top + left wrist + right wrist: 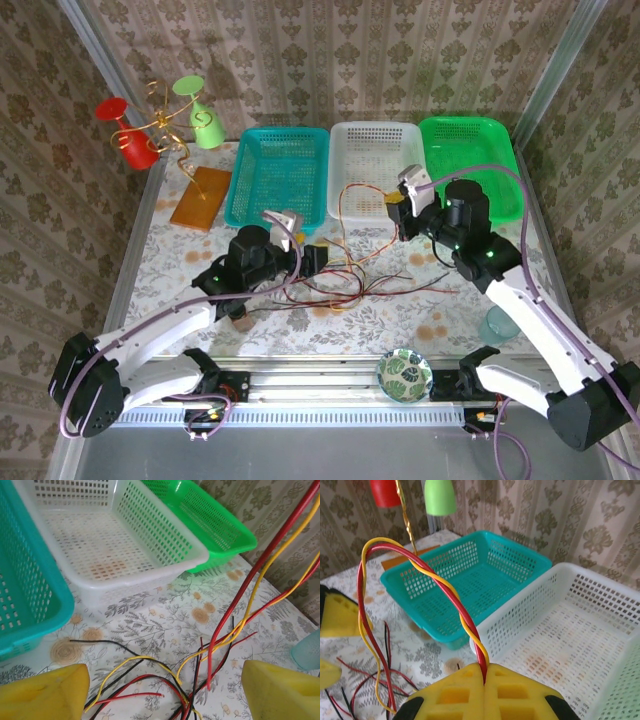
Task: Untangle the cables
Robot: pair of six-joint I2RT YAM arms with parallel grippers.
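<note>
My right gripper (pixel 485 677) pinches 2 cables (pixel 470 630), red and yellow, arching up-left from it. My left gripper (pixel 162 692) stands wide open, more cables lying loose on the table below it.

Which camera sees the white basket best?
The top camera: the whole white basket shows there, between the teal basket and the green basket. The left wrist camera cuts off its far end, and the right wrist camera catches one side of it.

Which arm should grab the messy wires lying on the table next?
Probably the left. The left gripper is open, well above the tangled cables. The right gripper is busy, shut on the red and yellow cables.
</note>
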